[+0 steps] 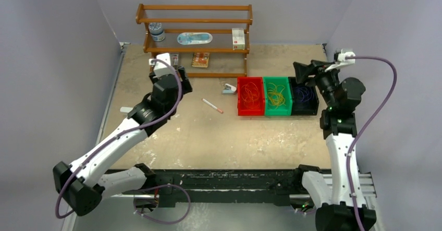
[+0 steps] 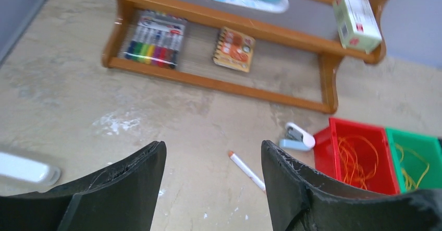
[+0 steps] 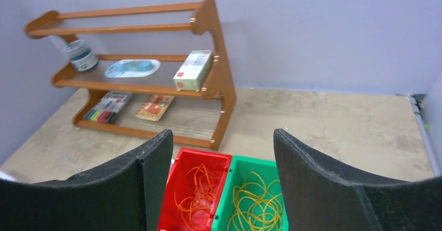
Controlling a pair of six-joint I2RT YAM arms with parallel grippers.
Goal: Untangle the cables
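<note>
The cables lie sorted by colour in three bins standing side by side. Orange cables (image 1: 251,93) (image 3: 200,192) (image 2: 354,155) fill the red bin (image 1: 240,99). Yellow cables (image 1: 276,95) (image 3: 255,199) sit in the green bin (image 1: 267,108). Dark purple cables (image 1: 302,93) rest in the black bin (image 1: 316,105). My right gripper (image 1: 301,70) (image 3: 223,132) hovers open and empty above the bins' far end. Well to the left of the bins, my left gripper (image 1: 183,81) (image 2: 213,145) hangs open and empty over the table, near the shelf.
A wooden shelf (image 1: 194,21) stands at the back with a jar, a box, markers and a small booklet. A white pen with a red tip (image 1: 212,106) (image 2: 247,171) and a small stapler (image 1: 229,89) (image 2: 297,137) lie left of the red bin.
</note>
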